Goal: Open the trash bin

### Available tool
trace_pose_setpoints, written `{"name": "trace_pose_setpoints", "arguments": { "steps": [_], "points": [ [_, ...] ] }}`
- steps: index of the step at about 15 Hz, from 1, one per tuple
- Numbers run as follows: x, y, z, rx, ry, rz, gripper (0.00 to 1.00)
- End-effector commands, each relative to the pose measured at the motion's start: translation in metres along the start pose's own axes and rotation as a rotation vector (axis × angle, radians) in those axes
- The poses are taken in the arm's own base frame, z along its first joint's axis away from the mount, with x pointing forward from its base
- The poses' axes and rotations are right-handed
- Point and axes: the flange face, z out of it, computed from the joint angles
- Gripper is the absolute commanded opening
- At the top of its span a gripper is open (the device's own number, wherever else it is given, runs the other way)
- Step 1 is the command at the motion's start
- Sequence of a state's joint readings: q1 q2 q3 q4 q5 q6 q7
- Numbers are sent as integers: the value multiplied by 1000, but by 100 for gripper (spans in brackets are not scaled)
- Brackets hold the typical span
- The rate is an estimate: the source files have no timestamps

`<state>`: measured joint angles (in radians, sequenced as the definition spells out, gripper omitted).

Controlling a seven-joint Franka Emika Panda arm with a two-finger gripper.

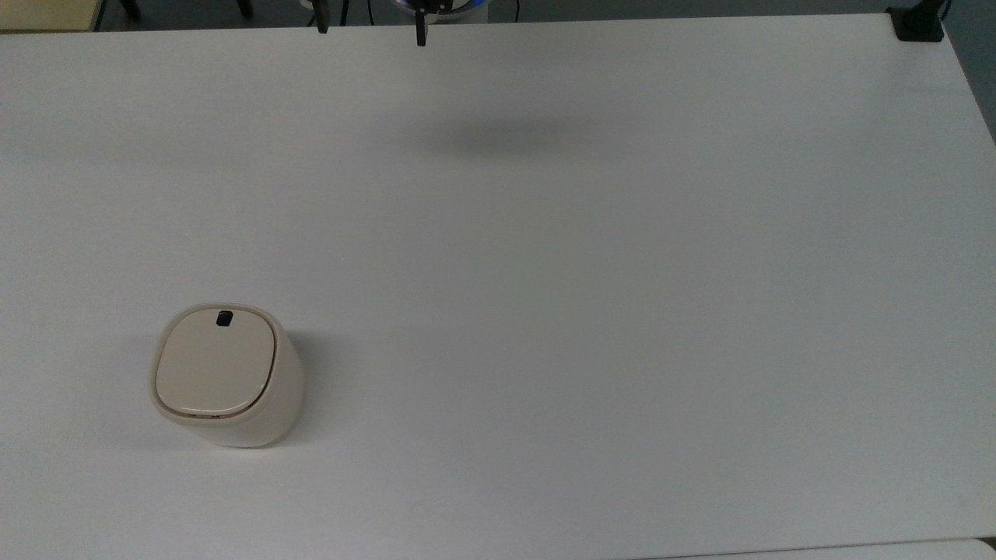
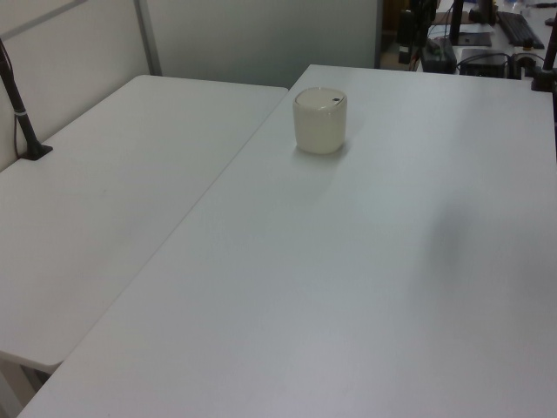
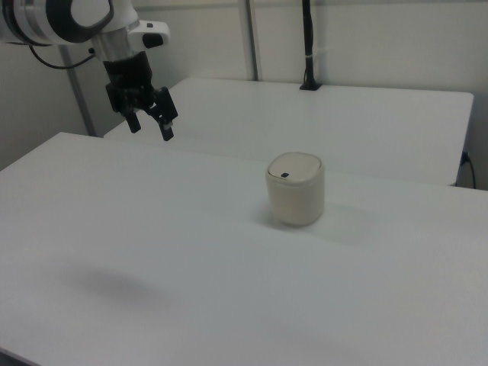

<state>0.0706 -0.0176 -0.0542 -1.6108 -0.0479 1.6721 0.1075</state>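
The trash bin (image 1: 226, 373) is a small cream-beige tub with a rounded-square top, standing upright on the white table (image 1: 591, 295) near the top view's lower left. Its flat lid is down, with a thin seam around it and a small black button (image 1: 225, 318) at the far edge. The bin (image 2: 320, 120) also stands toward the left view's upper middle, and the bin (image 3: 295, 189) is right of centre in the right view. My gripper (image 3: 150, 126) hangs open and empty, high above the table at the right view's upper left, well away from the bin. Its fingertips (image 1: 421, 35) show at the top view's upper edge.
A second white table (image 2: 104, 200) adjoins along a seam in the left view's left. A black clamp (image 1: 918, 23) sits at the table's corner in the top view's upper right. A black pole (image 3: 307, 46) stands on the far table.
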Motion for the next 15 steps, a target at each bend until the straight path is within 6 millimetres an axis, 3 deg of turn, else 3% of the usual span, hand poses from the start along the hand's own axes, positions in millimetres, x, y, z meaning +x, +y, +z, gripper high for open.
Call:
{"name": "trace_pose_setpoints", "arguments": {
  "steps": [1,12,15],
  "points": [
    [-2,-5,1,-15,12,-27,100],
    [-1,-5,3,-16,9,-41,100],
    [10,4,3,-14,69,-57,100]
  ]
}}
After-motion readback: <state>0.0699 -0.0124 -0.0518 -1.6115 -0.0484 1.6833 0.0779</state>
